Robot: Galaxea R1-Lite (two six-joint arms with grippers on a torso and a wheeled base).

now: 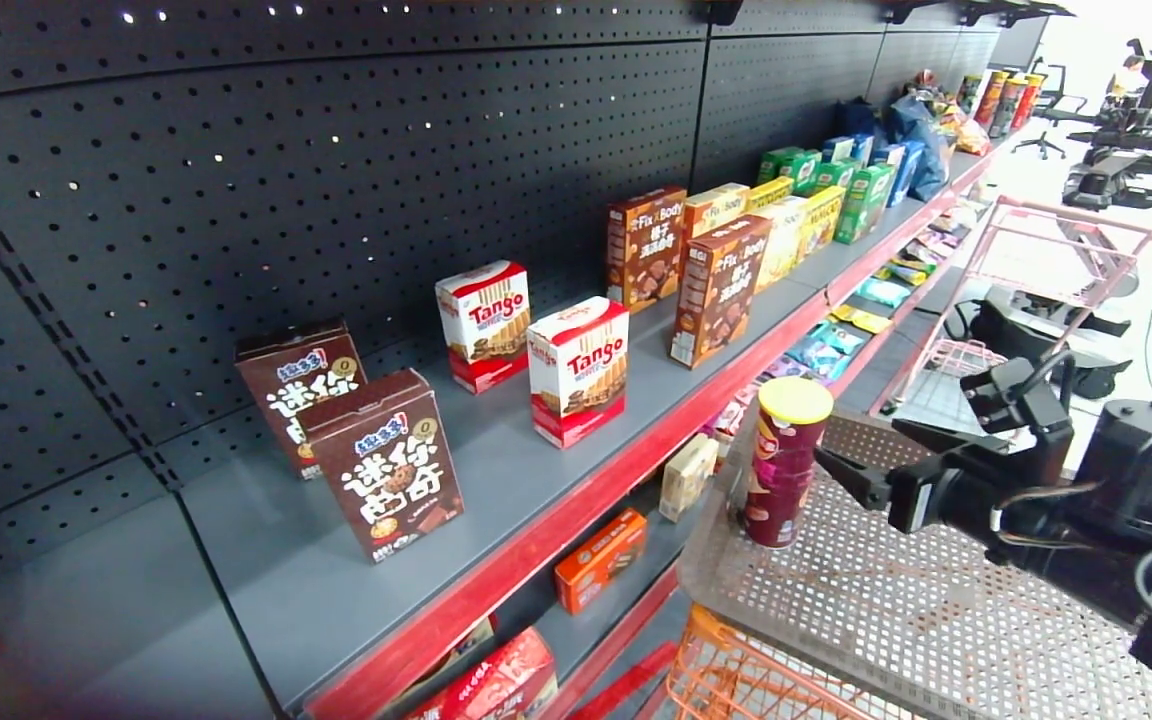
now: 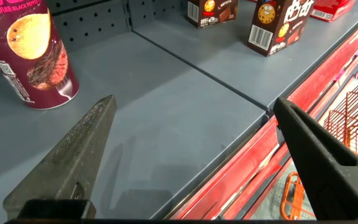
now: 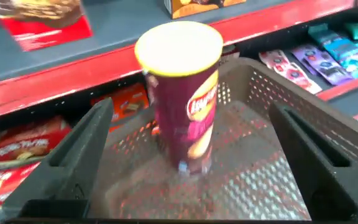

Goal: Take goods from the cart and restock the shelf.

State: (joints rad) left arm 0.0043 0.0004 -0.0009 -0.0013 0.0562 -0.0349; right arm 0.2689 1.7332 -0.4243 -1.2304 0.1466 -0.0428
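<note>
**Stock check: one can on cart, one on shelf**

A maroon chip can (image 1: 784, 462) with a yellow lid stands upright on the perforated grey top tray of the cart (image 1: 886, 610). It is at the tray corner nearest the shelf (image 1: 496, 480), just beside the shelf's red front edge. A second maroon can (image 2: 33, 53) stands upright on the shelf's grey board, set back from that edge.

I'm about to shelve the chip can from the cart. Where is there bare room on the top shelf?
Widest gap: bare shelf between the purple can at the left end and the brown cookie boxes. Another gap lies between those and the red-and-white wafer boxes. Rightward, the yellow and green boxes stand crowded together.
</note>
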